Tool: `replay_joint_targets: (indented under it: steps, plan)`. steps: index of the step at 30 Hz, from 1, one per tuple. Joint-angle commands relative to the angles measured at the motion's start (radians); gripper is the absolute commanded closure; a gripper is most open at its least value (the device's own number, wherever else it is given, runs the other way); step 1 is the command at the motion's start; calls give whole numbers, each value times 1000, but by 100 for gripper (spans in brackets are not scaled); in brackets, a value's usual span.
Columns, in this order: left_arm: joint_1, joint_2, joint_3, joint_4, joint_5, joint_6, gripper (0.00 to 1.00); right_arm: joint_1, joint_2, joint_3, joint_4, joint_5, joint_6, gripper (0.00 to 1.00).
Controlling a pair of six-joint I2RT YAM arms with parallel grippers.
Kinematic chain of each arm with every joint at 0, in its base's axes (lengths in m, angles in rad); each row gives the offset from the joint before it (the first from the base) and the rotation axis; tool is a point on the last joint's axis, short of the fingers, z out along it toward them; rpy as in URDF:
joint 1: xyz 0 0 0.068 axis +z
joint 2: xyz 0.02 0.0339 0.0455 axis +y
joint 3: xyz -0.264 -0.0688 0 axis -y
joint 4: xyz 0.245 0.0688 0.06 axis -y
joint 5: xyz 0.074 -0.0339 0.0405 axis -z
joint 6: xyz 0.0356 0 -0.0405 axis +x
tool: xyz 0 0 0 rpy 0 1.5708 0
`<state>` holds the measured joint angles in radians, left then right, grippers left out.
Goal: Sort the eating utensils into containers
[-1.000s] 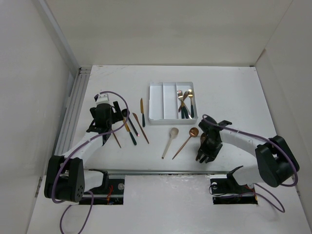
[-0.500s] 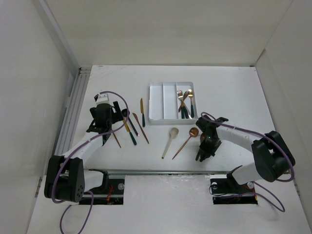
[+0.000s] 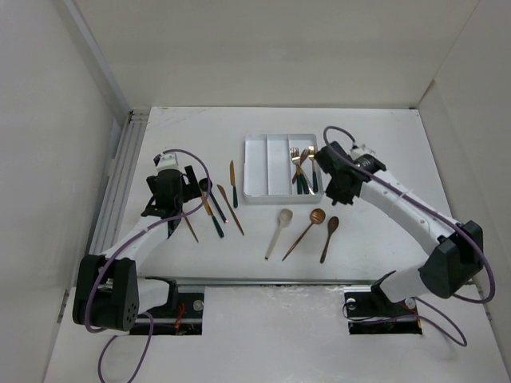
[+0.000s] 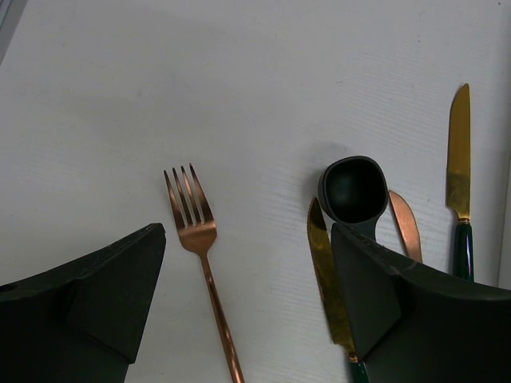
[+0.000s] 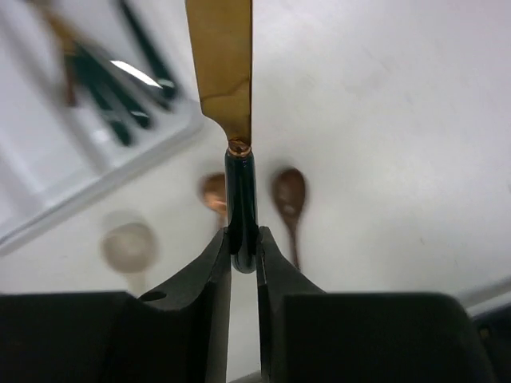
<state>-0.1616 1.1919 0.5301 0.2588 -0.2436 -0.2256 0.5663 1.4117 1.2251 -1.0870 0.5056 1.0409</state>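
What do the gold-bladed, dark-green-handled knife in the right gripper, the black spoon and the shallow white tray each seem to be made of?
Gold-bladed knife: probably metal, satin gold blade with soft reflections; glossy dark green handle, perhaps coated.
Black spoon: matte, little glare; plastic or coated metal, unclear.
White tray: likely plastic, smooth thin walls.

Left arm [image 3: 136, 235]: white tubular links, black joint housings, 1 large rounded black shoulder block.
Right arm [image 3: 399, 209]: same build, white links, black joints, black shoulder block.
Left cable [image 3: 197, 174]: purple, looped at the wrist, running down the links to the base.
Right cable [image 3: 334, 132]: purple, same routing.
Wrist modules [image 3: 166, 162]: 1 small white housing on each wrist.
Left gripper [image 4: 246, 263]: 2 broad matt black wedge-shaped fingers with faceted faces.
Right gripper [image 5: 243, 247]: 2 black fingers tapering to narrow tips, 1 small round recess in 1 finger.
Base brackets [image 3: 168, 294]: black, red and orange wiring visible at the left one.
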Motion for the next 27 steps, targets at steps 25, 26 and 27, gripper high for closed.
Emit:
replay_joint_targets:
  steps: [25,26,27]
  plan:
    - [4,-6,114,-99,18,-41,18,47,716,587,338,-444,-625,69]
    - [4,-6,114,-99,18,-41,18,47,716,587,338,-444,-625,59]
    - [4,-6,114,-110,18,-41,18,47,702,576,338,-444,-625,55]
